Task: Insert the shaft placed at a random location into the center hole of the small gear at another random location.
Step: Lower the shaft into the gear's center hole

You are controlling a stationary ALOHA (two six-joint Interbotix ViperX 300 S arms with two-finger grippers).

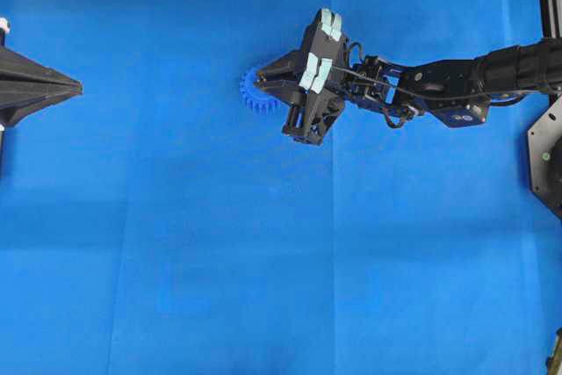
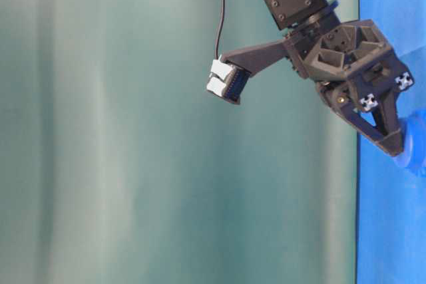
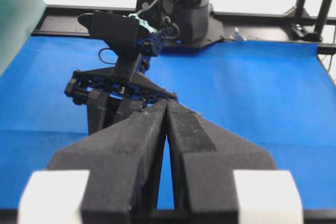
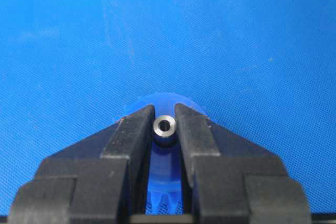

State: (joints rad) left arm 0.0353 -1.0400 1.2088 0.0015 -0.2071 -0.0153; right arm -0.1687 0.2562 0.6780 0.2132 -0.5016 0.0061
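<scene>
Shaft (image 4: 165, 126) is sitting pinched upright in the right gripper (image 4: 165, 129), standing at the middle of the small gear; let it go, then be backing the gripper away.

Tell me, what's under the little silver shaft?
The blue gear lies under the shaft, which the right fingers pinch. The gear's hole is hidden, so I can't tell if the shaft is in.

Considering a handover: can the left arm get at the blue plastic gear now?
Probably not cleanly. The right gripper, shut on the small silver metal shaft, sits right over the blue plastic gear, covering most of it.
</scene>
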